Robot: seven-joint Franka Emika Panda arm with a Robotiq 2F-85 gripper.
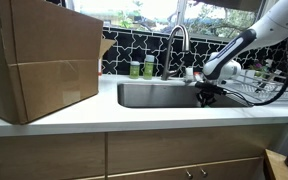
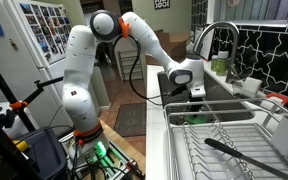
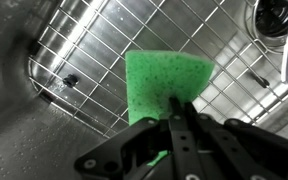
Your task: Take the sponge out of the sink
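The sink (image 1: 149,95) sat in the tabletop (image 1: 134,120), w/ a box (image 1: 44,65) standing on the tabletop to its left in an exterior view. Behind the basin, two bottles (image 1: 142,68) stood just left of the faucet (image 1: 177,45). A dish rack (image 1: 262,92) lay right of the sink; the end effector (image 1: 206,97) hung at the basin's right end, next to the rack. In wrist view the sponge (image 3: 169,75) sat btwn the end effector's fingers (image 3: 187,130), above a wire grid (image 3: 84,60) lying on the sink floor (drain (image 3: 274,15) toward the top-right corner). In an exterior view a utensil (image 2: 234,150) lay in the rack.
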